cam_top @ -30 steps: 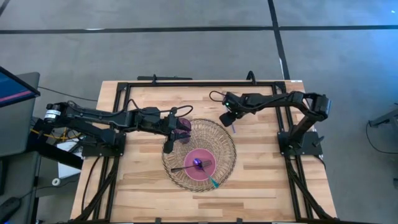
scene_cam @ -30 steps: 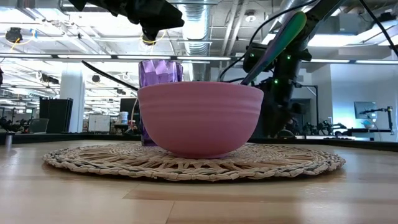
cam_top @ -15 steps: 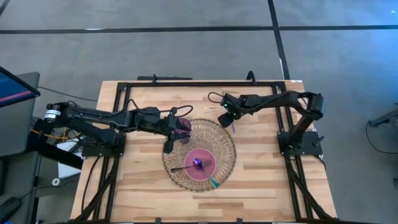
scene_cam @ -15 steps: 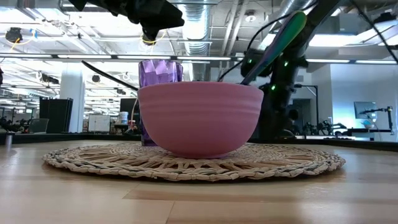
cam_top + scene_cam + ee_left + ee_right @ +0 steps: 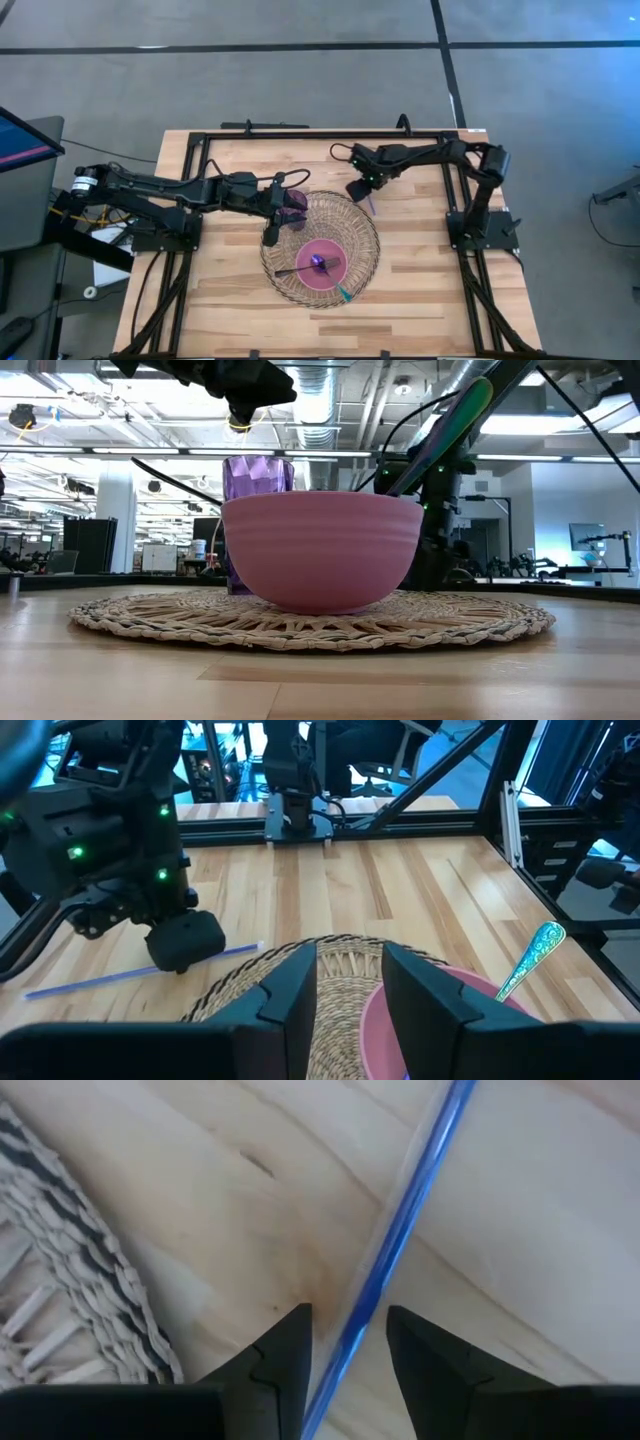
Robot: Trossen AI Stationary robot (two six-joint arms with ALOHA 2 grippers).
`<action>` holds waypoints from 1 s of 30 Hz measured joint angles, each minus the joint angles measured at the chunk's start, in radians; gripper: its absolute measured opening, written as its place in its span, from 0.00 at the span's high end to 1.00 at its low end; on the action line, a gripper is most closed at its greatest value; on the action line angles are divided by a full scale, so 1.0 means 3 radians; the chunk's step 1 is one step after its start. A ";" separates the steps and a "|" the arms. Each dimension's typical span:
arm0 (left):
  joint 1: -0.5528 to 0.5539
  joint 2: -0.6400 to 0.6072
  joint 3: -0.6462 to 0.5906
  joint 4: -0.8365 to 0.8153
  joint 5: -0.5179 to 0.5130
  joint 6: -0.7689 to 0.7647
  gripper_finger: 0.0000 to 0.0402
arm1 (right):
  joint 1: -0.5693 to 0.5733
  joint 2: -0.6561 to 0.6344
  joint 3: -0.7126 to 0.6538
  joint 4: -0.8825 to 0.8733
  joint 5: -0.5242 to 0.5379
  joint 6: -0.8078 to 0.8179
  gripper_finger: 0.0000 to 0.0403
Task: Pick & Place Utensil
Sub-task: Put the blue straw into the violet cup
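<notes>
A thin blue straw [image 5: 400,1240] lies flat on the wooden table just beyond the far right rim of the woven placemat [image 5: 352,222]. My right gripper [image 5: 347,1345] points down over it, open, one finger on each side of the straw; I cannot tell whether they touch it. The left wrist view shows that gripper [image 5: 185,945] low at the straw [image 5: 110,980]. My left gripper [image 5: 350,995] hangs open and empty above the purple cup [image 5: 295,205]. A pink bowl [image 5: 322,262] on the mat holds a dark utensil [image 5: 298,269]. A teal spoon [image 5: 450,420] leans on the bowl's rim.
The placemat's edge [image 5: 90,1280] lies close beside my right gripper's fingers. A black metal frame [image 5: 300,133] runs along the table's far edge and sides. Bare wood [image 5: 430,270] lies to the right of the mat.
My right gripper has moved toward the table's left edge and down to the blue straw, tipping further downward, and stays open. The left arm, the bowl and the cup have kept still.
</notes>
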 joint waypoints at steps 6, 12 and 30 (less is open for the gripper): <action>0.0000 0.0000 0.0000 0.0000 0.0000 0.0000 0.71 | 0.0026 0.0032 0.0035 0.0021 0.0157 -0.0004 0.72; -0.0001 0.0000 0.0000 0.0000 0.0000 0.0000 0.71 | 0.0025 0.0031 0.0036 -0.0005 0.0166 -0.0139 0.81; -0.0001 0.0000 0.0000 -0.0001 -0.0001 -0.0001 0.71 | -0.0075 0.0061 0.0201 0.0128 0.0170 -0.0304 0.99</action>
